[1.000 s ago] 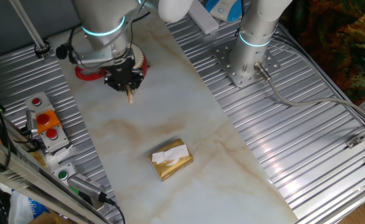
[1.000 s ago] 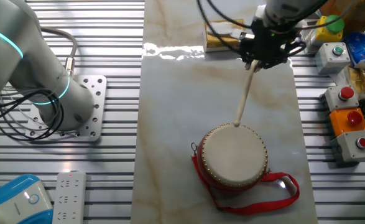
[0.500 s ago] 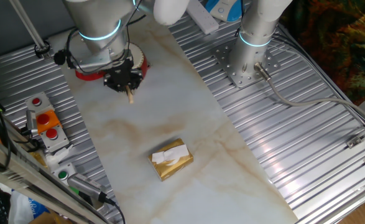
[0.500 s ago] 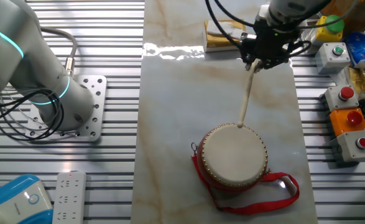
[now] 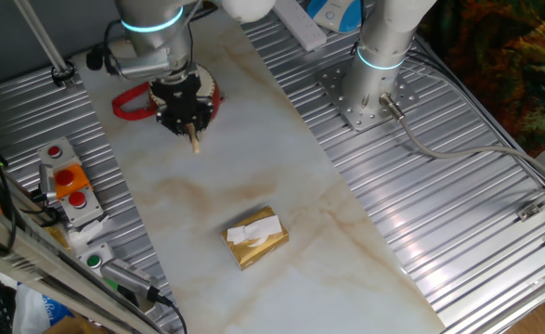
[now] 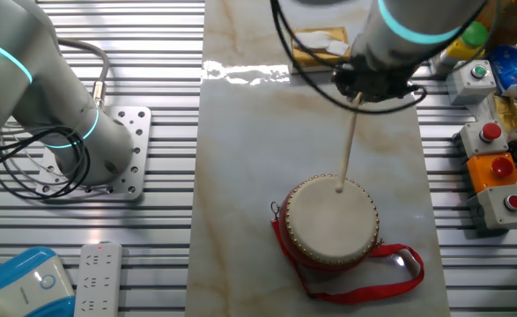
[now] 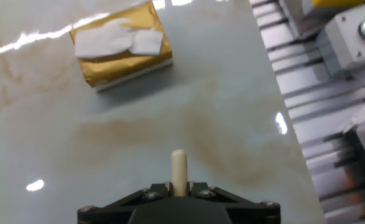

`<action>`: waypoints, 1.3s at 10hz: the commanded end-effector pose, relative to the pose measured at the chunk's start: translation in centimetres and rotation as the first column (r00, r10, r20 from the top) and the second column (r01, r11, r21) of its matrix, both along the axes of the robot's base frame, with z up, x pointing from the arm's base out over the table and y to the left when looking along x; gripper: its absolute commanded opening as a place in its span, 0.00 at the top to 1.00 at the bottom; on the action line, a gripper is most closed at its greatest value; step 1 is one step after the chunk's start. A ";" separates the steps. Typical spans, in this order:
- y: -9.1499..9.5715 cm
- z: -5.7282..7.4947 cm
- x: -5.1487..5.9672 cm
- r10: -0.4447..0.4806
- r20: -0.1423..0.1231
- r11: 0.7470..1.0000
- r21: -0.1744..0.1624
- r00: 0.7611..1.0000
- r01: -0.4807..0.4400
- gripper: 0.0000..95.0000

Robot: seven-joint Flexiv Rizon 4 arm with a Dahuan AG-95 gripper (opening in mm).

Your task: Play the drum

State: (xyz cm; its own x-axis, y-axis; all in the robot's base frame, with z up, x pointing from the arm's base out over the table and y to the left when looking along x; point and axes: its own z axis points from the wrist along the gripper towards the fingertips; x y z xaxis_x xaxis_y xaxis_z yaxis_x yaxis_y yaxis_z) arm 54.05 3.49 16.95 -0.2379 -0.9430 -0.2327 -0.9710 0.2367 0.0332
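Note:
The drum [image 6: 331,220] is red-bodied with a cream head and a red strap [image 6: 390,264]; it stands on the marble board. In one fixed view only its red edge [image 5: 214,96], strap and part of the cream head show beside the arm. My gripper [image 6: 359,88] is shut on a pale wooden drumstick [image 6: 348,141]. The stick slants down from the gripper and its tip rests on the far part of the drum head [image 6: 339,187]. The stick's butt end sticks out past the gripper [image 5: 194,137] and shows in the hand view [image 7: 178,171]. The drum is out of the hand view.
A gold rectangular block [image 5: 254,237] with white paper lies on the marble board [image 5: 253,167]; it also shows in the hand view [image 7: 121,43]. Button boxes [image 6: 496,176] stand beside the board. A second arm's base [image 5: 374,83] stands on the ribbed metal table. A power strip [image 6: 95,277] lies near the front.
The arm has shifted and the stick's tip has moved slightly further onto the drum head. The drum and gold block have not moved.

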 end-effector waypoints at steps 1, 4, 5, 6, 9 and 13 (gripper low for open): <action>1.4 -3.4 1.4 0.005 0.038 0.999 0.042 0.999 -0.006 1.00; 3.1 -5.5 2.1 -0.016 0.047 0.999 0.028 0.999 0.015 1.00; 3.2 -4.6 2.0 -0.014 0.046 1.000 -0.002 0.999 0.014 1.00; 3.4 -3.5 1.8 -0.020 0.034 0.999 -0.026 0.999 0.021 1.00; 3.5 -2.9 1.7 -0.085 -0.056 0.989 -0.126 0.995 0.077 1.00; 4.7 -3.6 2.0 -0.346 -0.115 0.925 -0.204 0.931 0.319 1.00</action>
